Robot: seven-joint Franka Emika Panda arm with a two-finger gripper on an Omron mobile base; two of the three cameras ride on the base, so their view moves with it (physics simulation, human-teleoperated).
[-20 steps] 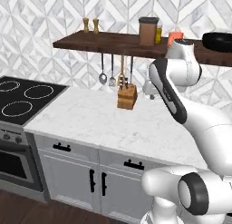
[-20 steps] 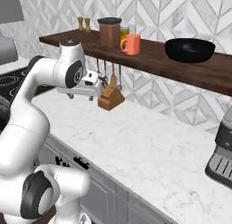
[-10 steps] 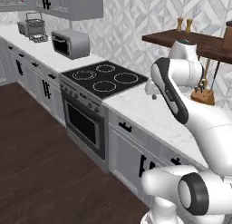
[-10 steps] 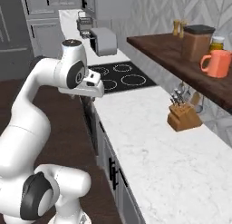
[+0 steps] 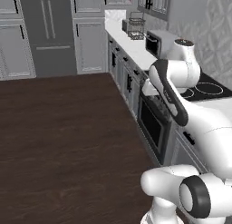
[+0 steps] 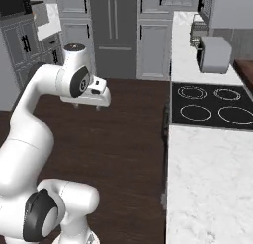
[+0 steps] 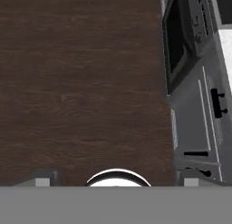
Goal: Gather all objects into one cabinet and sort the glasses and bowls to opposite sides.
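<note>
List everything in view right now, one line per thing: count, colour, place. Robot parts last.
stove: one, black cooktop with four ring burners, set in the counter run
oven door: one, dark, below the cooktop
microwave: one, grey, on the counter beyond the stove
wire rack: one, dark, on the far counter
counter: white marble, nearest the base
fridge: one, dark grey, far wall
floor: dark wood
arm: one, white, raised above the floor

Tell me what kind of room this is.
A home kitchen, rendered: a black four-ring cooktop set in a marble counter, an oven below, grey cabinets, and a tall fridge at the far wall.
</note>
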